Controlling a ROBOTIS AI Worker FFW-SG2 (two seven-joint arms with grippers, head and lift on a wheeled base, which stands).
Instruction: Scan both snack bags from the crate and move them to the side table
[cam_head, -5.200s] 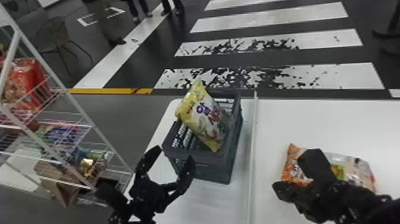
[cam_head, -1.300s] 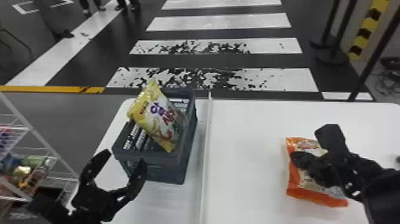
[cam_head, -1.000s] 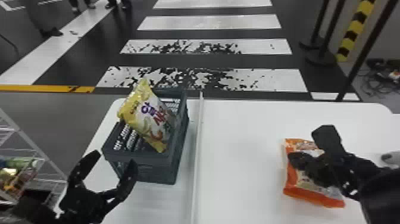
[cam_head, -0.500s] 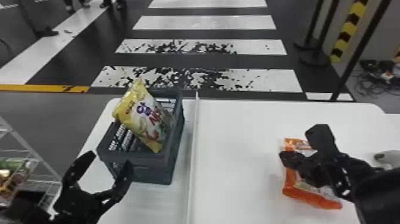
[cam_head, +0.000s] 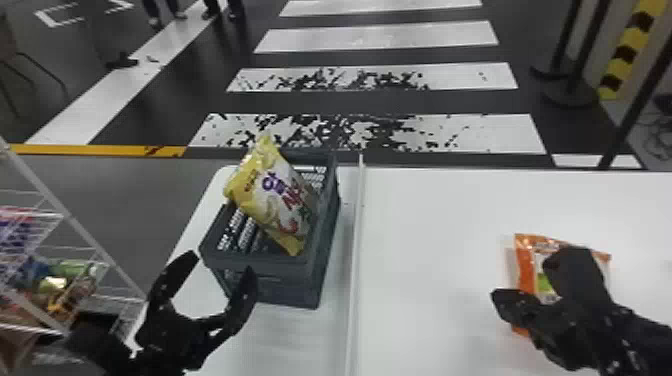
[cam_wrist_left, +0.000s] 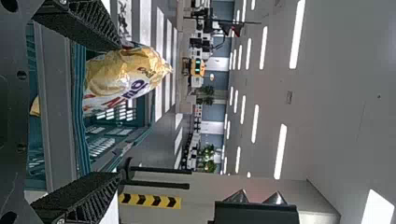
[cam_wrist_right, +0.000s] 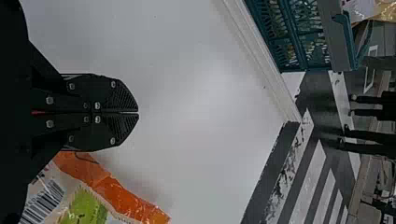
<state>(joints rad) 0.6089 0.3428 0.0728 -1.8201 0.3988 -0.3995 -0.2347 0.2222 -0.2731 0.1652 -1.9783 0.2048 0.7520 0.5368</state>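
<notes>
Yellow bag (cam_head: 272, 197) leans in the crate (cam_head: 270, 287) ahead of my left gripper (cam_head: 223, 264); orange bag (cam_head: 523, 260) lies on the table (cam_head: 435, 240), partly under my right gripper (cam_head: 497, 296), I think. Left wrist view: fingers (cam_wrist_left: 86, 21) spread. Right wrist view: fingers (cam_wrist_right: 122, 99) pressed together.

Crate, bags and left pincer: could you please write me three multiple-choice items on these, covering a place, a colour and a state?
1. Where is the yellow bag?
A) on the floor
B) under the crate
C) in the crate

2. What colour is the edge band of the other bag?
A) orange
B) blue
C) black

3. How is the left pincer?
A) shut on a bag
B) open
C) shut and empty

1: C, as the head view shows it leaning inside the walls, its top above the rim.
2: A, as the right wrist view shows that band.
3: B, as its two fingers stand well apart in the head view.
</notes>
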